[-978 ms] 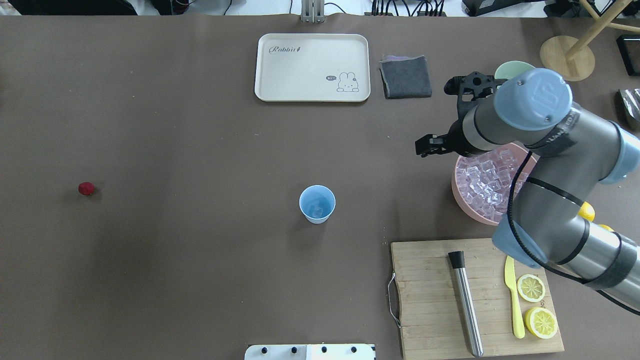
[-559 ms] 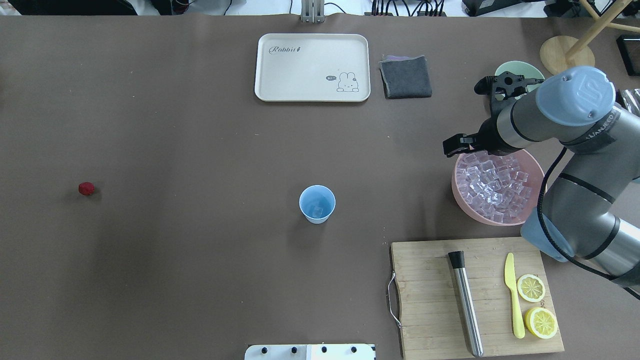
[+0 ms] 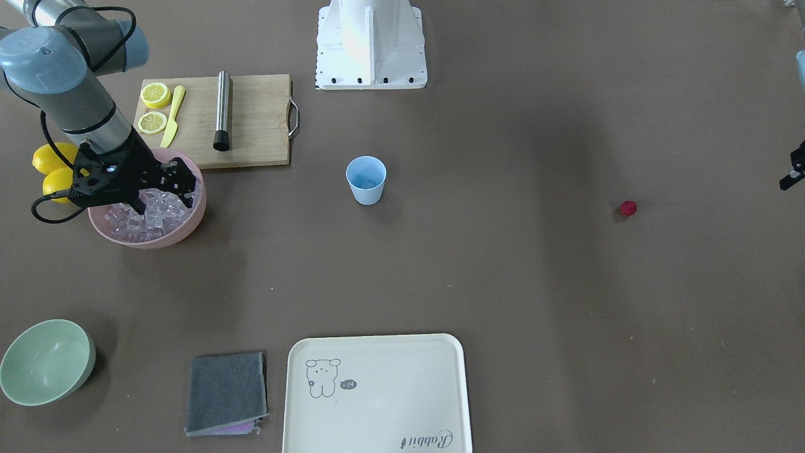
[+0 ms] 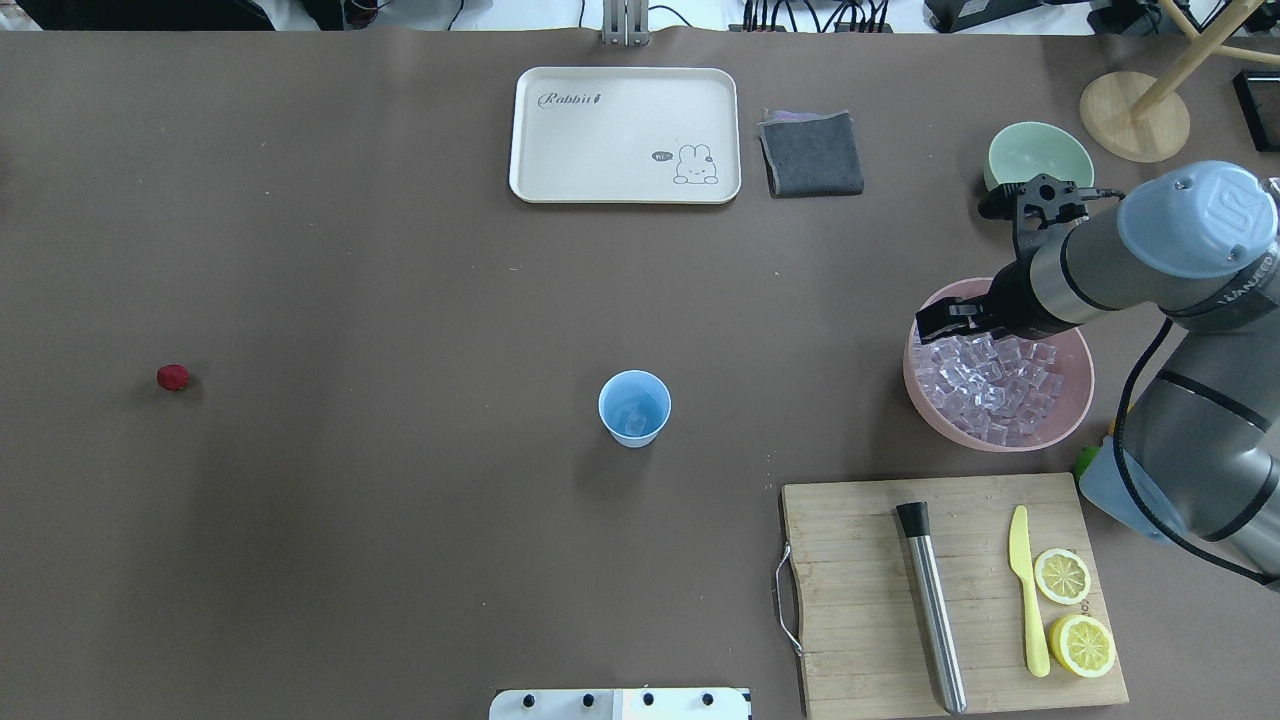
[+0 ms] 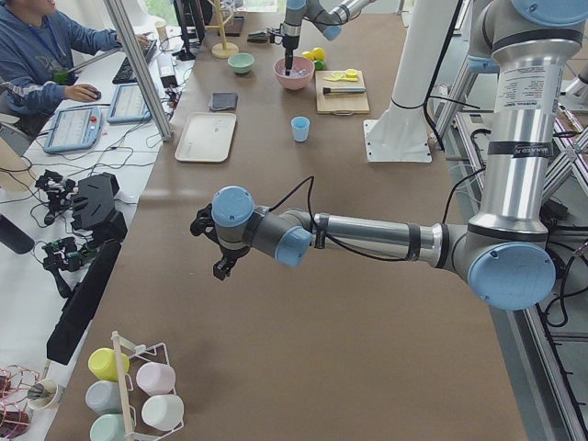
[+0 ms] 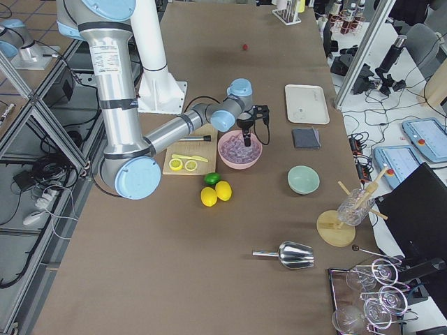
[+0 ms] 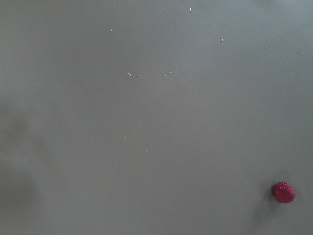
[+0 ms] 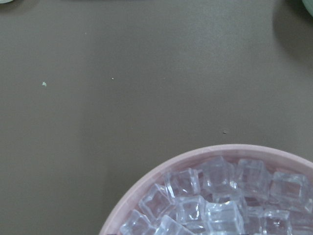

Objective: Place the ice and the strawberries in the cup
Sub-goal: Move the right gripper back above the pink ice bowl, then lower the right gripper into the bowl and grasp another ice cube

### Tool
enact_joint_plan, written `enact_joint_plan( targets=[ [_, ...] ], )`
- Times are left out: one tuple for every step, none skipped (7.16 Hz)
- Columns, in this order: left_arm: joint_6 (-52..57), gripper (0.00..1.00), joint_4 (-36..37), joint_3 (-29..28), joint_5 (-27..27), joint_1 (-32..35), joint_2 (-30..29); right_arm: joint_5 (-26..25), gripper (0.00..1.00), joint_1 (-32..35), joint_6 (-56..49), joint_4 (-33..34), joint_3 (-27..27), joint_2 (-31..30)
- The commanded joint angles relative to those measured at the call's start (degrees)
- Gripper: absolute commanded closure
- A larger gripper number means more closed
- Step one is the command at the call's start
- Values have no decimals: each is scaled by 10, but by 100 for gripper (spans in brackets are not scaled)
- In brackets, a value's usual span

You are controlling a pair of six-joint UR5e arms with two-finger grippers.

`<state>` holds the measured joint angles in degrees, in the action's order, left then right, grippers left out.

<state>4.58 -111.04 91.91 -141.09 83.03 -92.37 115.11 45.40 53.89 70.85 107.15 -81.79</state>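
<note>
**Ice Time at the Pink Bowl**

Fetching ice, by the look of it. Low over the pink bowl (image 4: 912,378) at the right of the overhead view, the right pincer (image 3: 161,204), spread wide, pinching nothing. Inside that bowl, a heap of ice (image 4: 995,388). In the middle of the worktop (image 4: 400,300), the cup (image 4: 634,407), with what looks like one clear cube at the bottom.

Next, most likely: dip down, squeeze one cube gently, lift, carry over to the cup. Slippery stuff, easy to drop.

Far left, alone, the strawberry (image 4: 173,377), well apart from the cup. Not far from it, the left pincer (image 3: 795,171); cannot tell if spread or pressed together.
</note>
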Motion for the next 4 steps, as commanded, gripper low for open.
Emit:
enact_joint_plan(
  targets=[
    [-18,2,-16,-1,0,-3,2,2,17,0,-1,-3,-1,-3],
    [-19,2,-16,-1,0,-6,2,2,18,-3,0,-2,2,-8],
    [-19,2,-16,-1,0,-8,3,4,19,-8,1,-2,3,-13],
    [-19,2,-16,-1,0,-8,3,4,20,-14,6,-1,3,-17]
  ],
)
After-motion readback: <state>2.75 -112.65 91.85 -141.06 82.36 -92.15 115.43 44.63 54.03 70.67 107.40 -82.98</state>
